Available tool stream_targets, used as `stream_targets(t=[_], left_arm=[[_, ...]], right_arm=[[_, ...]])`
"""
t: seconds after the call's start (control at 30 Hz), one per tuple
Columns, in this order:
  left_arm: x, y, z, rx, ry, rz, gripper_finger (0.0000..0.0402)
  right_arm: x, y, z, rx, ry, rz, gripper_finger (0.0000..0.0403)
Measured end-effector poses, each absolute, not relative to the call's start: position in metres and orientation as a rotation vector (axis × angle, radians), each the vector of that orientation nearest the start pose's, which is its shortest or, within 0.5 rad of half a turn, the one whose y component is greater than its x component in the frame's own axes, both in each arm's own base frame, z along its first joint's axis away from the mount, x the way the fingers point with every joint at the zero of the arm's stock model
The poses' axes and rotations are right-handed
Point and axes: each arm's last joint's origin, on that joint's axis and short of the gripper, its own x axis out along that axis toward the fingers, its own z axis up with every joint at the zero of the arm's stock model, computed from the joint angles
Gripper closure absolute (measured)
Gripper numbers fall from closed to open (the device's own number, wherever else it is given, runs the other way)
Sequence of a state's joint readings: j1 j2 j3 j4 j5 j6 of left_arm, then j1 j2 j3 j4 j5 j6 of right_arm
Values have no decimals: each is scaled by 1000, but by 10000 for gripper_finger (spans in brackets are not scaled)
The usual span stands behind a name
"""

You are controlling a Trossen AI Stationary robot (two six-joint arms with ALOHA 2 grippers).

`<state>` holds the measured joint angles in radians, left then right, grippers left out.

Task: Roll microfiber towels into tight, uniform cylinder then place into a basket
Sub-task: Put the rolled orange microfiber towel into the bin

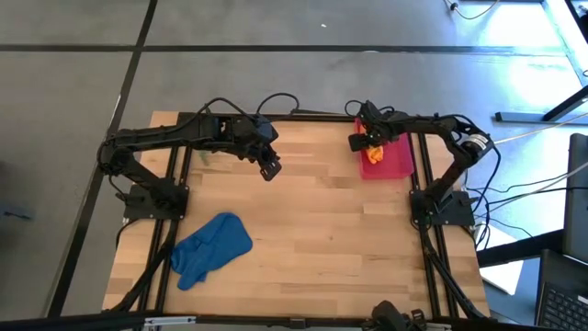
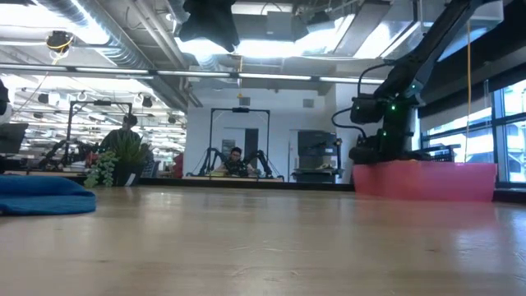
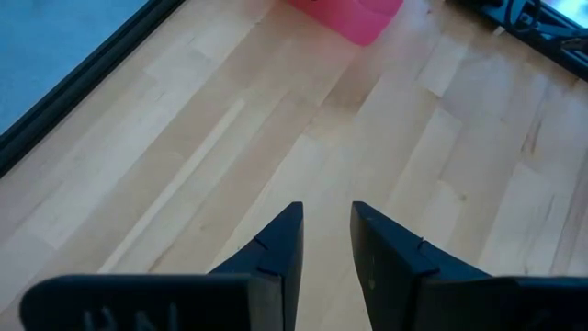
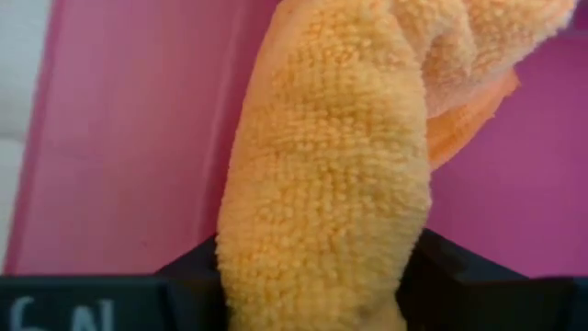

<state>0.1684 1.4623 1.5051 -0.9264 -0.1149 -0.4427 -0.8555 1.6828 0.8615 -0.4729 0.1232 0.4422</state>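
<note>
The orange towel [image 1: 373,154], bunched into a thick roll, is over the far left part of the pink basket [image 1: 395,164], in my right gripper [image 1: 361,141], which is opening to let it go. It fills the right wrist view [image 4: 331,165] against the basket's pink floor [image 4: 138,138]. The blue towel [image 1: 211,248] lies crumpled on the table at the near left and also shows in the low view [image 2: 41,197]. My left gripper [image 1: 269,167] hovers over the table's far middle, slightly open and empty [image 3: 326,248]. My right gripper is releasing the orange towel's near end [image 4: 317,267] between its two fingers, several layers thick. The bulging cloth hides the fingertips. The fingers slant down into the basket from its far left side. The roll reaches out from the fingers over the basket's floor, its far end [image 4: 478,55] loose and folded.
The basket stands at the table's far right, seen as a low pink wall in the low view [image 2: 423,181]. A small green plant [image 2: 123,156] stands at the far left. Bare wood [image 1: 331,239] lies between the blue towel and the basket.
</note>
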Motion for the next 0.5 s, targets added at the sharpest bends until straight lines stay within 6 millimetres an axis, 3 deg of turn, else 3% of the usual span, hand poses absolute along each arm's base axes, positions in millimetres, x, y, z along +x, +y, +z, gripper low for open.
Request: stream_targets(t=[0.33,0.5], left_arm=[[290,53,362,-434,813,456,317],[290,53,362,-433,814,456,317]], right_arm=[[181,-213,159,839,981,-1108,217],[181,-212,162,838,976,-1107,217]])
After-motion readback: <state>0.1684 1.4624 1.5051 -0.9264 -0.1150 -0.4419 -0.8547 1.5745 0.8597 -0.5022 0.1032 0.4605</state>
